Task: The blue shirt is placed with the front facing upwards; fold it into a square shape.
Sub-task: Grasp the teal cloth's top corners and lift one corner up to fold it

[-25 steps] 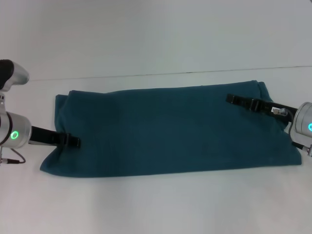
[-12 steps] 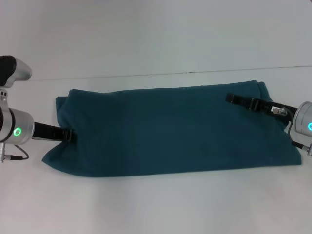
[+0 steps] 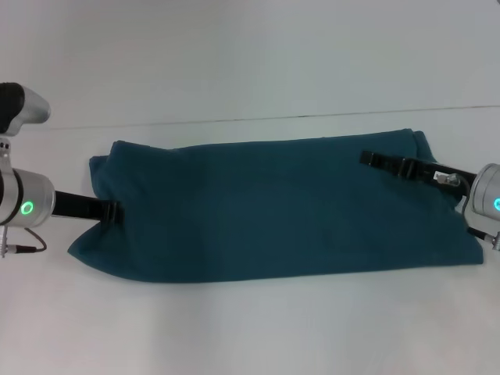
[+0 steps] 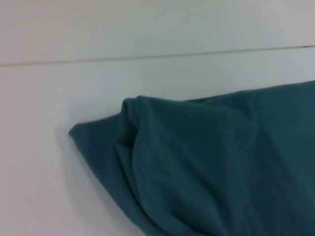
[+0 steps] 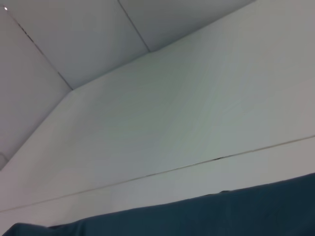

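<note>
Head view gives us the widest look: a white, smooth table (image 3: 250,328) fills the scene, with a thin dark seam running across it toward twelve o'clock. On it lies the teal-blue cotton shirt (image 3: 273,215), folded into a long horizontal band stretching from nine o'clock to three o'clock across the middle of the table. We see only plain teal fabric on top; the nine o'clock end bunches slightly into soft folds, and the edge toward six o'clock runs fairly straight.

The left gripper (image 3: 113,209), black-fingered on a silver wrist with a green ring light, sits at nine o'clock, its tip touching the shirt's end edge. Its fingers pinch the cloth. The right gripper (image 3: 371,158), likewise black on a silver wrist, reaches in from three o'clock and lies over the shirt's corner toward two o'clock, its tip hovering above the fabric. Its fingers hold no cloth, though how far they are open we cannot make out.

In the left wrist view we see the shirt's rumpled end (image 4: 197,172) lying on the white table, layers of cloth stacked at the fold. The right wrist view shows us only a strip of the shirt's edge (image 5: 221,216) against the table and the seam beyond.
</note>
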Action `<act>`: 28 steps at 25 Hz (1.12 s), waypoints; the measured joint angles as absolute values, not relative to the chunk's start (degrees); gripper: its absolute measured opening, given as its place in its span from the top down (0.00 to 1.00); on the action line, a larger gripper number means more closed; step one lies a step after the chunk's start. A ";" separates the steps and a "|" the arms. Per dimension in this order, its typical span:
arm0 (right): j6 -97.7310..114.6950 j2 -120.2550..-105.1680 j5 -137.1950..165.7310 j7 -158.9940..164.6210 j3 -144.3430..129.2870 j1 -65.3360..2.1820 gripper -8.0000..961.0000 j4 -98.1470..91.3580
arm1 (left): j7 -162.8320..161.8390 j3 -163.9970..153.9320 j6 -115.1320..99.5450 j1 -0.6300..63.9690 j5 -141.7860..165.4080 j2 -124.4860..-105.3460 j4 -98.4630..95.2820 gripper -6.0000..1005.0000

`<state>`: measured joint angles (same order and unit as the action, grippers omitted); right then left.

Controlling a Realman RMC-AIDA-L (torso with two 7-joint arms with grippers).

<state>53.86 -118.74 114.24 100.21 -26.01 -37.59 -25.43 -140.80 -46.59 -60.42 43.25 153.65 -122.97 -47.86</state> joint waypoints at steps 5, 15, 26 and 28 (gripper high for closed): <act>56.99 -119.22 113.85 95.36 -25.74 -37.00 0.33 -25.59 | -140.97 -46.58 -64.39 41.61 153.29 -123.94 -53.91 0.96; 57.06 -120.12 104.68 69.62 -25.83 -38.54 0.34 -13.95 | -141.60 -47.37 -70.11 39.59 150.47 -124.10 -61.08 0.96; 55.49 -120.66 98.19 48.77 -25.16 -41.91 0.66 -0.96 | -142.21 -48.20 -74.12 38.48 147.39 -124.11 -67.52 0.96; 54.98 -120.78 97.90 46.88 -25.01 -43.04 0.76 0.64 | -142.25 -48.50 -75.04 38.25 146.52 -124.10 -68.78 0.96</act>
<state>54.98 -120.78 97.90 46.88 -25.01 -43.04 0.64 -142.25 -48.50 -75.04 38.25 146.52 -124.10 -68.78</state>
